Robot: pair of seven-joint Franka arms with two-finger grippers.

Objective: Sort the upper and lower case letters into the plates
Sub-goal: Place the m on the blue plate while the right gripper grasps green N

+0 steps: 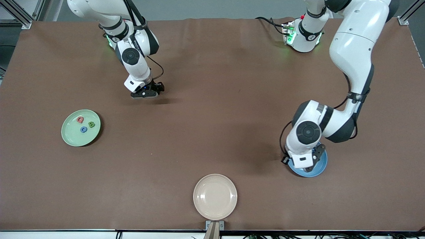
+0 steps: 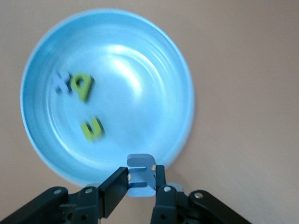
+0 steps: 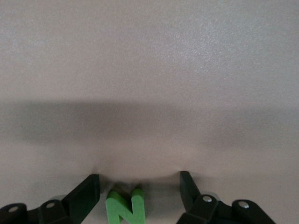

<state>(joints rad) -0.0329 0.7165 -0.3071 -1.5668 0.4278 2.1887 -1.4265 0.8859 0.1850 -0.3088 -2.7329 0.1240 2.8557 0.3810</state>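
My left gripper (image 1: 309,162) hangs over the blue plate (image 1: 322,165) and is shut on a blue letter (image 2: 140,164). In the left wrist view (image 2: 141,175) the blue plate (image 2: 140,70) holds a blue letter (image 2: 60,81) and two green letters (image 2: 83,86). My right gripper (image 1: 148,92) is down at the table, toward the robots' side. Its fingers are open on either side of a green N (image 3: 126,207) in the right wrist view (image 3: 139,179). The mint green plate (image 1: 71,137) holds a red Q (image 1: 80,119), a green B (image 1: 91,124) and a blue C (image 1: 83,129).
A beige plate (image 1: 215,196) sits near the table's front edge, with nothing in it. The brown table cover (image 1: 212,116) lies bare between the plates.
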